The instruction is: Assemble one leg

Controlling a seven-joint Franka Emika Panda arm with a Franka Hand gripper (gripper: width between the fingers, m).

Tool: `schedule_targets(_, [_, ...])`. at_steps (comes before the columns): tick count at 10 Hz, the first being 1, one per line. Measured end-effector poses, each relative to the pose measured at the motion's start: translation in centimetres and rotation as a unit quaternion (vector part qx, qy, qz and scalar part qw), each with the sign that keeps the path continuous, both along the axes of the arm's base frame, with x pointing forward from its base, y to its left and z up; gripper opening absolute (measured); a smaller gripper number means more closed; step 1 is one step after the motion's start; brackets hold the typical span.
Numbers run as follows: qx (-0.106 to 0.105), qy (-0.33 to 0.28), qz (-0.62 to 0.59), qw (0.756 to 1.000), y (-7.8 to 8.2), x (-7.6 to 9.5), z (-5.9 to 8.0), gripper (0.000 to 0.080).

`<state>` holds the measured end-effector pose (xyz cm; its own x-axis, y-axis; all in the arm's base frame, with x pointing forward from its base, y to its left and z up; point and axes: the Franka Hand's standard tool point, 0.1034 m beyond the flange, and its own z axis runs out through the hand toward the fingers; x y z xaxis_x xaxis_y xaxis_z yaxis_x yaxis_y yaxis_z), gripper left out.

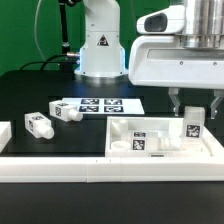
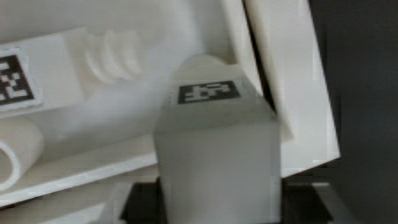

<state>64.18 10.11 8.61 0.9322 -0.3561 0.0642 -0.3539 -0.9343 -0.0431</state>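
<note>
In the exterior view the gripper [image 1: 194,108] stands closed on the leg [image 1: 194,124], upright over the white panel [image 1: 160,140] near its corner on that view's right. In the wrist view the leg [image 2: 221,140] looks light, rigid, slick plastic; flat opposite faces suit gripping.

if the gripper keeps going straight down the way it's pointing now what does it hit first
The gripper points down, shut on the leg. Going straight down, the leg's lower end would probably meet the white panel near its right rim first, though depth is unclear from these views.
</note>
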Motion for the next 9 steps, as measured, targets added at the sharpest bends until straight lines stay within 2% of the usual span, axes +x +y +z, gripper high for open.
schedule_targets(2, [0.002, 0.001, -0.050, 0.999, -0.3, 0.0, 0.0, 0.0285])
schedule_targets(4, [0.001, 0.001, -0.107, 0.994, -1.4, 0.0, 0.0, 0.0286])
schedule_targets(6, [0.000, 0.001, -0.115, 0.993, -1.8, 0.0, 0.0, 0.0288])
schedule_targets(7, [0.002, 0.001, -0.119, 0.993, -2.1, 0.0, 0.5, 0.0363])
schedule_targets(8, [0.007, 0.003, -0.123, 0.992, -2.3, -0.1, 2.1, 0.0363])
schedule_targets(9, [0.010, 0.002, -0.125, 0.992, -2.4, 0.0, 3.1, 0.0500])
